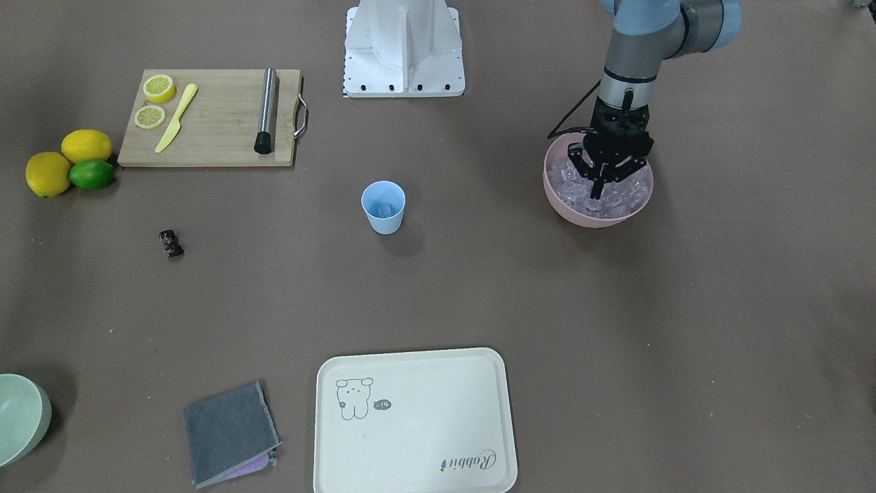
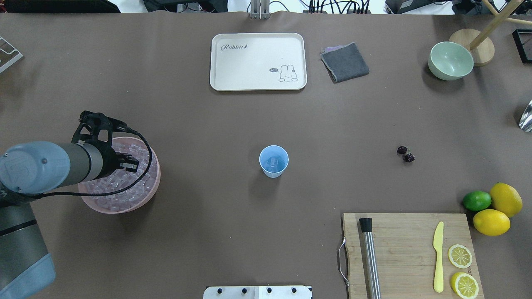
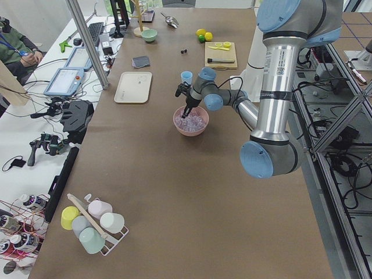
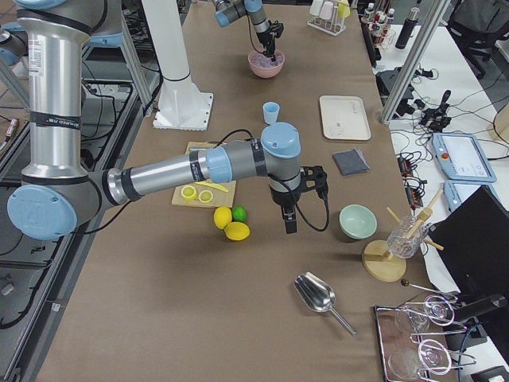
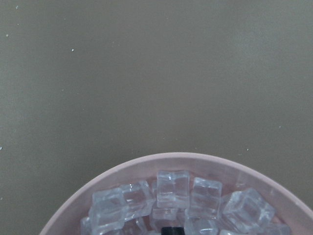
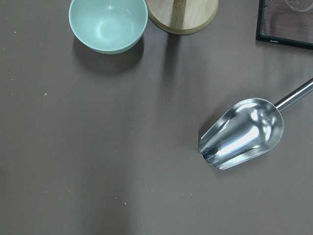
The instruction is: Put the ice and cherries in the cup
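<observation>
The left end effector (image 1: 599, 190) stood with fingers (image 1: 600, 179) together in the pink bowl's (image 2: 153, 189) ice (image 2: 120, 187) at the overhead view's left, grip unclear, the right end effector open, the cup (image 2: 274, 161) at centre, cherries (image 2: 405, 154) to its right.

The front-facing camera looks steeply down across the table (image 1: 650, 329) toward the robot base (image 1: 404, 51). The overhead one looks the opposite way, and both share the blue cup (image 1: 383, 207). Side cameras look along the table from each end. The left wrist camera sits close over the pink bowl (image 5: 112, 177) of ice (image 5: 172, 188). The right looks down on a metal scoop (image 6: 242, 133).
</observation>
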Robot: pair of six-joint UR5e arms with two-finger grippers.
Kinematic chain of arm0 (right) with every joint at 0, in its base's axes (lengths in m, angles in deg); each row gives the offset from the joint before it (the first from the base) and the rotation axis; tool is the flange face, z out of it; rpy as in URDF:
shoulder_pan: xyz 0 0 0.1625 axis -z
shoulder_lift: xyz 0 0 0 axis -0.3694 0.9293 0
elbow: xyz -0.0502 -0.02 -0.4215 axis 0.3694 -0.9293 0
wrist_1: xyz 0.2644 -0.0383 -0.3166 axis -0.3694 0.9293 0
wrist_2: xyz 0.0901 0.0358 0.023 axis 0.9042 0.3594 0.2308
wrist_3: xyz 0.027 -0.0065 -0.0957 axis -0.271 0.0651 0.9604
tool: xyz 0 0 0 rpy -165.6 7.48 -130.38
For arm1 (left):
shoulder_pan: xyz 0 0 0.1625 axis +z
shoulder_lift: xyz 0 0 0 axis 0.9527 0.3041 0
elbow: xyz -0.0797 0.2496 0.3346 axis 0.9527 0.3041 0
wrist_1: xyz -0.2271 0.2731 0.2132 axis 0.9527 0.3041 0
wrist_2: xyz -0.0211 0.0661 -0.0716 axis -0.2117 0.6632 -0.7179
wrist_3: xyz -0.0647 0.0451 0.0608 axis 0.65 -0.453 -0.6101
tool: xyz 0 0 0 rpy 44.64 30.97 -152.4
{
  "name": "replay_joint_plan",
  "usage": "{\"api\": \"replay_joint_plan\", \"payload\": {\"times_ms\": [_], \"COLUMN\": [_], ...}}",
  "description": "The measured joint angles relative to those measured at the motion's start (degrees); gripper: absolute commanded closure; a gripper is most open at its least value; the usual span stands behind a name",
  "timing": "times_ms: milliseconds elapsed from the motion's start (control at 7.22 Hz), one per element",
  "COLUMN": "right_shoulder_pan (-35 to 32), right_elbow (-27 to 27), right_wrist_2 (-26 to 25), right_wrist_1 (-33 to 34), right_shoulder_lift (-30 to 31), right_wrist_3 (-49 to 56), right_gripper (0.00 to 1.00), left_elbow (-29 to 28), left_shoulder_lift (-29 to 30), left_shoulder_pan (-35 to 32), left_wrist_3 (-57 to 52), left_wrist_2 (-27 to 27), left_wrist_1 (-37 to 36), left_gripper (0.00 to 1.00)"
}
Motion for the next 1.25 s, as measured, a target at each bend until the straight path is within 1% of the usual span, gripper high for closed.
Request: {"api": "replay_joint_plan", "payload": {"times_ms": [277, 554, 693, 831, 1108, 1247], "right_shoulder_pan": [0.0, 0.0, 0.0, 0.0, 0.0, 0.0], "right_elbow": [0.0, 0.0, 0.0, 0.0, 0.0, 0.0], "right_wrist_2": [0.0, 0.0, 0.0, 0.0, 0.0, 0.0], "right_wrist_1": [0.0, 0.0, 0.0, 0.0, 0.0, 0.0], "right_shoulder_lift": [0.0, 0.0, 0.0, 0.0, 0.1, 0.1], "right_wrist_3": [0.0, 0.0, 0.0, 0.0, 0.0, 0.0], "right_gripper": [0.00, 0.00, 0.00, 0.00, 0.00, 0.00], "left_elbow": [0.5, 1.6, 2.7, 3.9, 5.5, 6.1], "left_shoulder_lift": [-1.3, -3.3, -4.5, -6.4, -9.0, -9.4], "left_shoulder_pan": [-4.5, -6.2, -6.4, -6.3, -5.1, -4.0], "left_wrist_3": [0.4, -1.6, -7.3, -15.4, -31.7, -36.1], "left_wrist_2": [-3.8, -4.4, -4.4, -4.3, -3.9, -3.7], "left_wrist_1": [0.1, 0.3, 0.4, 0.4, 0.9, 1.0], "left_gripper": [0.03, 0.04, 0.09, 0.06, 0.07, 0.15]}}
